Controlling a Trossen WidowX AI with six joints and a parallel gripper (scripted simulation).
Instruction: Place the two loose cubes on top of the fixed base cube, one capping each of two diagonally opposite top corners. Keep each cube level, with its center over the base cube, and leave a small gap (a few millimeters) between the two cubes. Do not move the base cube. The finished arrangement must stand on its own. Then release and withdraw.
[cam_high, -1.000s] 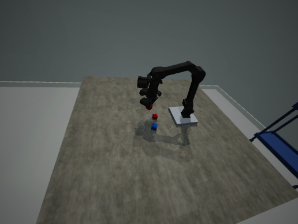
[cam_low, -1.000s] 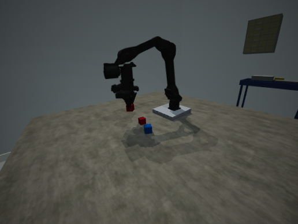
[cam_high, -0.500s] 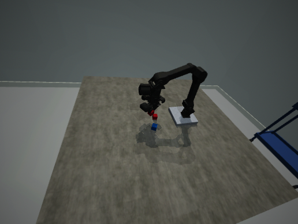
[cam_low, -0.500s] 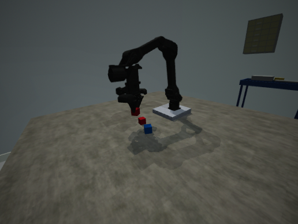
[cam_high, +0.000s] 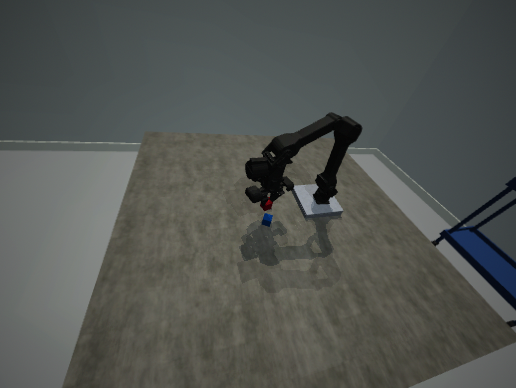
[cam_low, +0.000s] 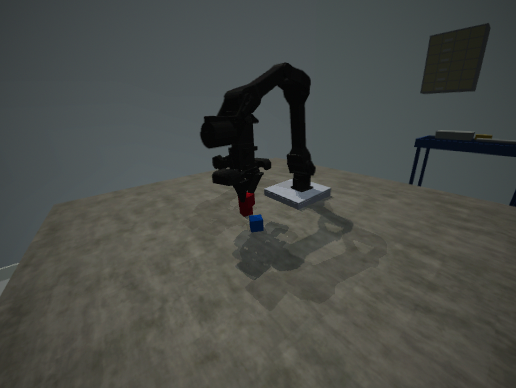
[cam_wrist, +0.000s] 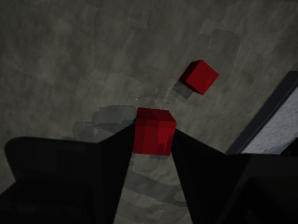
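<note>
The blue base cube (cam_high: 267, 220) (cam_low: 256, 223) sits on the table; only a sliver shows in the wrist view, behind the held cube. My gripper (cam_low: 249, 195) (cam_wrist: 152, 130) points down, shut on a red cube (cam_low: 250, 200) (cam_wrist: 155, 139), above the table and close to the blue cube. The other red cube (cam_low: 245, 209) (cam_wrist: 200, 77) rests on the table beside the blue one, turned at an angle and up and right of the held cube in the wrist view. In the top view the red cubes overlap and I cannot separate them. Nothing rests on the blue cube.
The arm's pale base plate (cam_high: 304, 198) (cam_low: 280, 193) (cam_wrist: 280, 125) stands behind and to the right of the cubes. The arm's shadow falls around the blue cube. A blue bench (cam_high: 482, 255) (cam_low: 460, 144) stands beyond the table (cam_high: 200, 310) (cam_low: 150, 300).
</note>
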